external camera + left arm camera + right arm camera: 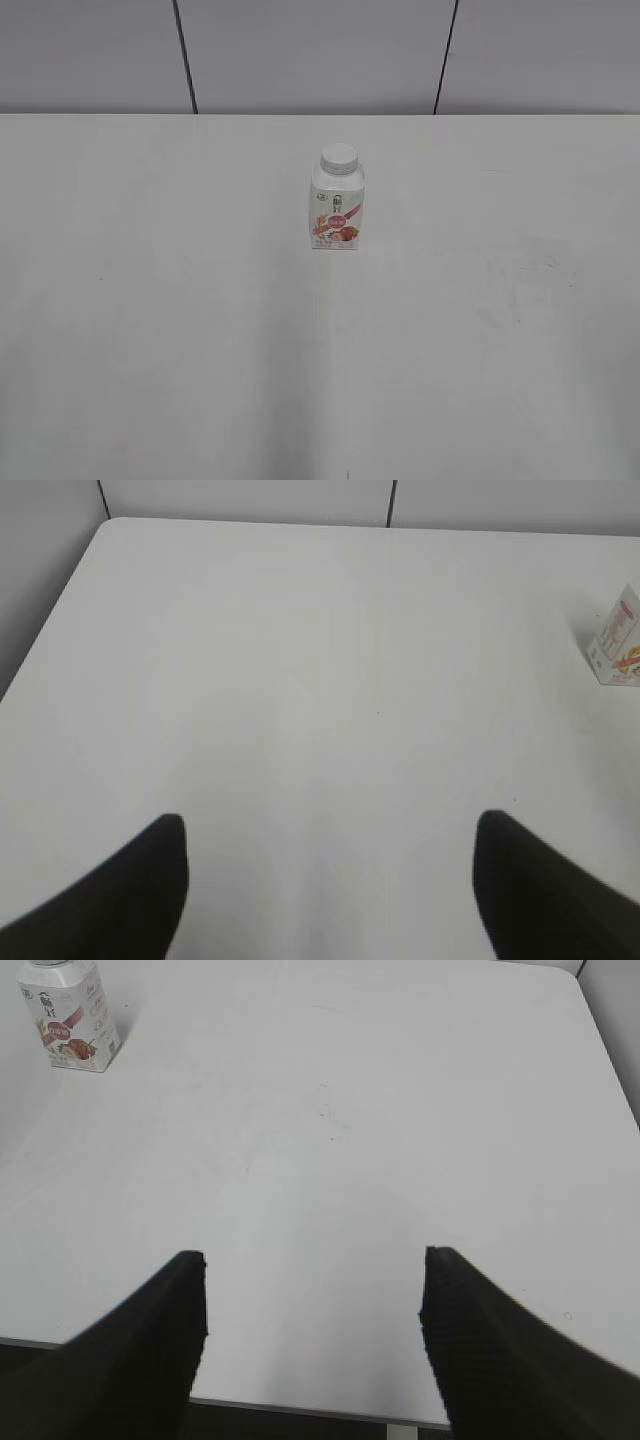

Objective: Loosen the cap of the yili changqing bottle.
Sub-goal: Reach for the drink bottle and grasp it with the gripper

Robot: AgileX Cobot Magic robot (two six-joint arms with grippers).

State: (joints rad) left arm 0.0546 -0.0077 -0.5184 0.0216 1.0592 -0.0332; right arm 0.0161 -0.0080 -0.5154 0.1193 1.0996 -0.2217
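Both black claws, left (330, 880) and right (315, 1335), hung spread apart and empty over the plain white desk (150, 330). Farther back, mid-desk, stood the squat white, pink-labelled plastic bottle (337, 212), upright, its round white screw cap (339, 157) on.

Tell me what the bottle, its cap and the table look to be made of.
Yili changqing bottle: likely white plastic, smooth, with a glossy printed pink-red label.
Cap: seemingly matte white plastic; any ridging is too small to see.
Table: flat matte white surface, perhaps laminate; faint scuffs show.
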